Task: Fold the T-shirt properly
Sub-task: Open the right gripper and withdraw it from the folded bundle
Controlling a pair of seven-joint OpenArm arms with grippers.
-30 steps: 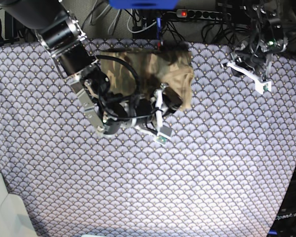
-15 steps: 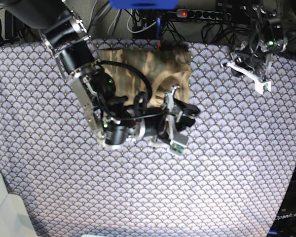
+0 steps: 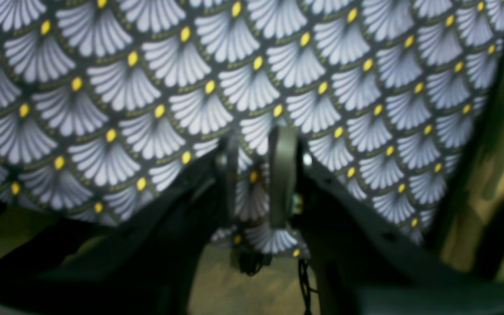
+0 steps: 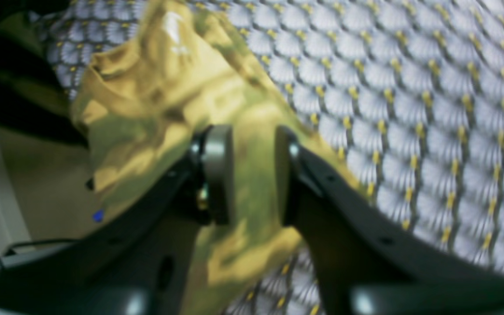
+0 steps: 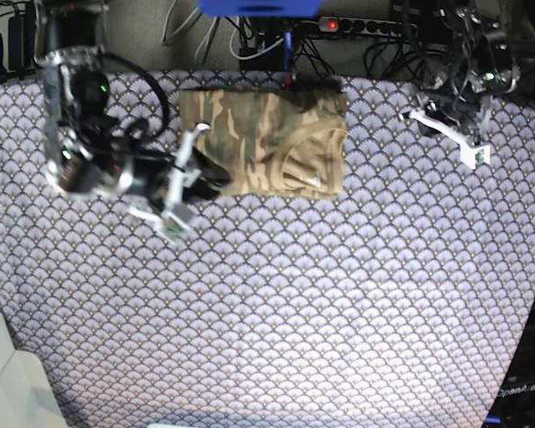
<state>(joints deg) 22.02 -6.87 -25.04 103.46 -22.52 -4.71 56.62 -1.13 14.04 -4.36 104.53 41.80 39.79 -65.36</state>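
Note:
The camouflage T-shirt lies as a flat folded rectangle at the back middle of the table. My right gripper reaches in from the left to the shirt's lower left corner. In the right wrist view its jaws stand narrow, with a fold of the T-shirt running between the pads, but it is not shut on the cloth. My left gripper hangs at the back right, well apart from the shirt. In its wrist view the left gripper shows a narrow gap with only tablecloth behind it.
The purple fan-patterned tablecloth covers the whole table. A power strip and tangled cables run along the back edge. The right arm's body stands over the table's left side.
The right arm has swung from over the shirt's right front to the left side of the table. The T-shirt, partly covered before, still lies flat. The left arm has not moved.

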